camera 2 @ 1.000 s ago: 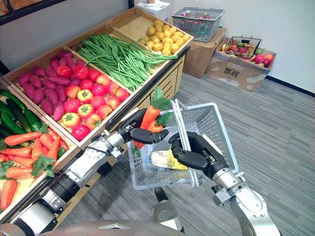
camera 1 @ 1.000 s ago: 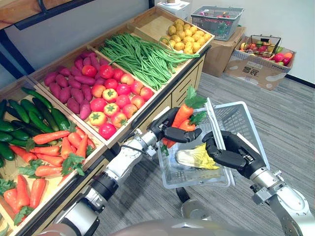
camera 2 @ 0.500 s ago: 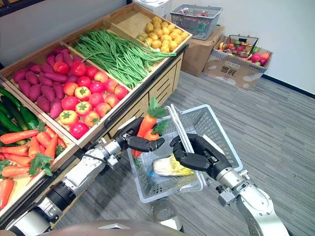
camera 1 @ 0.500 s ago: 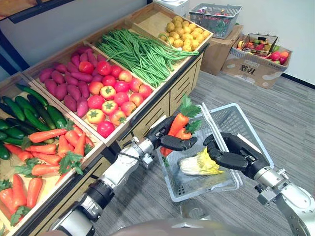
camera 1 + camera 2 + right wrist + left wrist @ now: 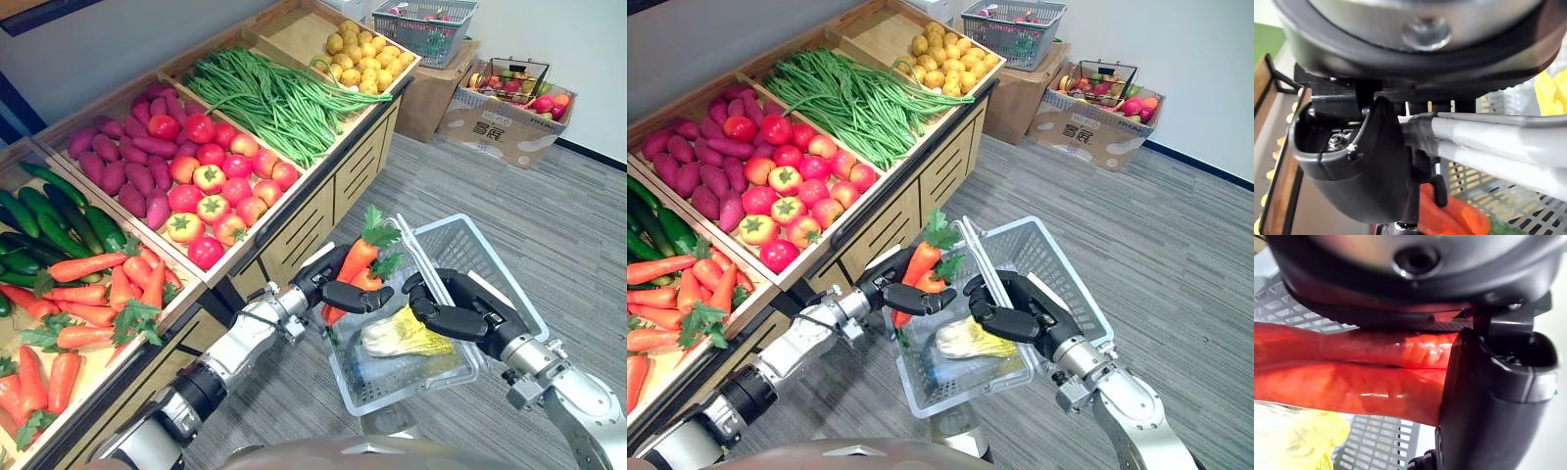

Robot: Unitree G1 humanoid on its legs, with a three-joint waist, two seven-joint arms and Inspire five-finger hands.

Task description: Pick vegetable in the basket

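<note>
The step in hand is the drop-off. The left hand (image 5: 333,282) has fingers and thumb curled round a pair of carrots (image 5: 360,257) and holds them slantwise over the near-left rim of the basket (image 5: 477,253). Their leafy tops point up and their tips are just inside the rim. The right hand (image 5: 462,311) is wrapped round the basket's two handles (image 5: 1488,128) and carries it in the air beside the wooden produce stand (image 5: 323,186).

The carrots are not yet released. My judgement is that the next move calls for lowering them past the rim, beside the pale leafy vegetable (image 5: 402,335) lying on the basket floor, and then spreading the fingers. Meanwhile the right hand should keep the basket level.

The carrots are glossy and smooth, tapered, deep orange-red in the left wrist view (probably moulded plastic, though that close view is too crowded to be sure), with feathery green tops. The basket is a grey plastic lattice of small rectangular holes with flaring walls. Its handles are thin, rounded grey bars lying side by side. The leafy vegetable looks crinkled and yellow-green.
</note>
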